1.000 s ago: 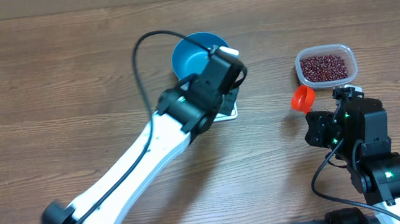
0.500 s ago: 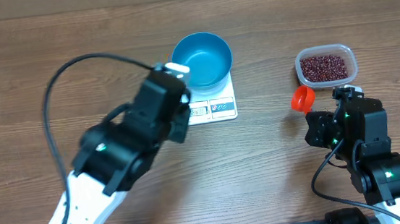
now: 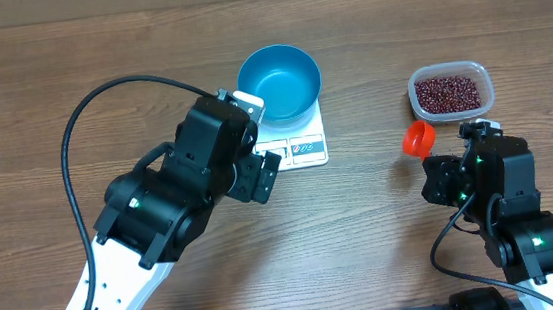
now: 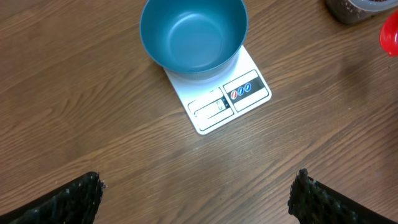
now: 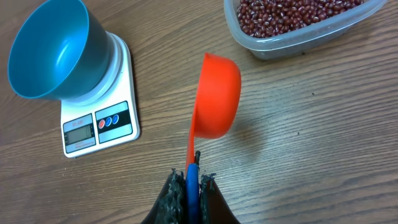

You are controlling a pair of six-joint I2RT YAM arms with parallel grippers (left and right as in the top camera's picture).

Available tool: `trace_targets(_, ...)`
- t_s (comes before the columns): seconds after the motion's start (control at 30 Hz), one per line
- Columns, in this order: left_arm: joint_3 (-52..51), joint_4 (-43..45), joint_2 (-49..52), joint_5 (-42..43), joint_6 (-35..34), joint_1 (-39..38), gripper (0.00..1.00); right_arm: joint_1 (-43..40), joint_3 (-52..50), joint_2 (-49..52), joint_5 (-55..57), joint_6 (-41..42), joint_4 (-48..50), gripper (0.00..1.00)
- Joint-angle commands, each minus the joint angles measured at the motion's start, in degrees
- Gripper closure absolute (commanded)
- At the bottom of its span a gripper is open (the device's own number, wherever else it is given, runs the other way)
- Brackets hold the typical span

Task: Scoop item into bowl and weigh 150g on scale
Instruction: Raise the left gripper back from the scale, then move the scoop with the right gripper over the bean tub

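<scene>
The blue bowl (image 3: 279,82) stands empty on the white scale (image 3: 301,151); the left wrist view looks down on the bowl (image 4: 193,34) and the scale (image 4: 239,99). My left gripper (image 3: 260,133) hovers just left of the scale, open and holding nothing (image 4: 199,196). The item, small red-brown beans (image 3: 449,92), fills a clear tub at the right. My right gripper (image 5: 191,180) is shut on the handle of a red scoop (image 5: 216,93), whose empty cup points toward the beans (image 5: 292,15). In the right wrist view the bowl (image 5: 53,53) sits at the upper left.
The clear plastic tub (image 3: 486,81) stands near the table's far right. The left arm's black cable (image 3: 83,122) loops above the wood at the left. The scoop (image 3: 418,138) hangs between the tub and the right arm's body (image 3: 507,205).
The left arm has drawn back from over the scale toward the near left, and its jaws have opened wide. The bowl stays on the scale. The right arm has not moved.
</scene>
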Motion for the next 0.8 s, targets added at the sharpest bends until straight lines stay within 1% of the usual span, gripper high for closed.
trace_targets(0.0,0.2,0.7,1.0,0.7,0.7,0.3,0.00,-0.3,2.0,-0.6,0.5,-0.4,0.1,0.96)
trace_targets(0.77,0.2,2.3,2.0,0.5,1.3,0.4,0.01,-0.3,2.0,-0.6,-0.9,-1.9,-0.5,0.96)
